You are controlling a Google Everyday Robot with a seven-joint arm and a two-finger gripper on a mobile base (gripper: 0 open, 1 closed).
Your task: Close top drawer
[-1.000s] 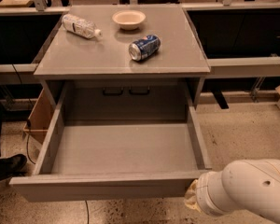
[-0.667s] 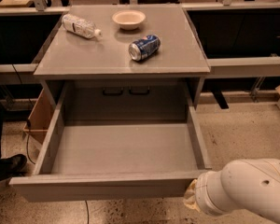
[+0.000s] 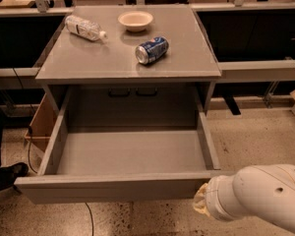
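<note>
The top drawer (image 3: 128, 154) is a wide, shallow grey drawer. It is pulled far out of the cabinet toward me, and its grey inside is bare. Its flat handleless front panel (image 3: 113, 187) runs across the lower part of the view. My white arm (image 3: 258, 195) comes in from the lower right, and its wrist end sits just below the right end of the front panel. The gripper (image 3: 200, 204) is at that end, mostly hidden behind the arm's body.
On the cabinet top (image 3: 187, 58) lie a clear plastic bottle (image 3: 84, 27) on its side, a small white bowl (image 3: 135, 20) and a blue can (image 3: 151, 50) on its side. A cardboard box (image 3: 39, 127) stands left of the cabinet. Dark shelving flanks both sides.
</note>
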